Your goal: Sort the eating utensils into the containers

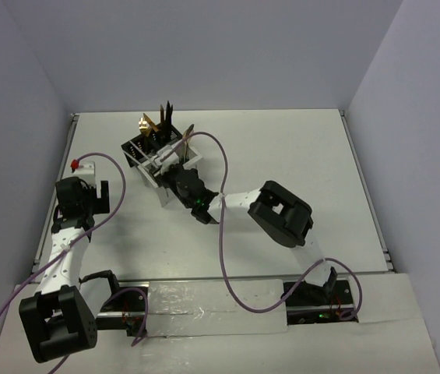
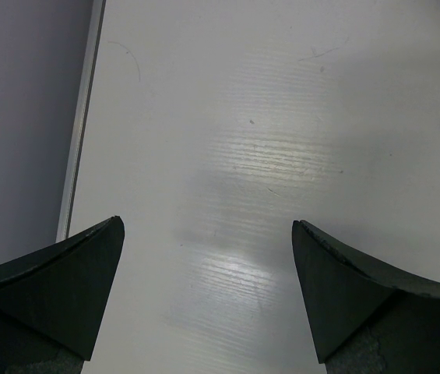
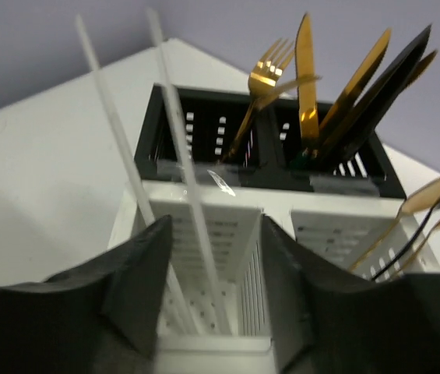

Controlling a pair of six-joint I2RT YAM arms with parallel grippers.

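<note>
Two chopsticks (image 3: 182,148), one gold fork (image 3: 270,66), one black box (image 3: 148,132), one white box (image 3: 325,234).

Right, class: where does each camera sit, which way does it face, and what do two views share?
Top external: above and behind, looking down on the table; left arm and right arm whole.
Left wrist: on the left wrist, faces down at the table; left gripper open.
Right wrist: looks down into the white box, white chopsticks inside the open right gripper; black box behind.
Shared: top and right wrist both show the boxes.
</note>
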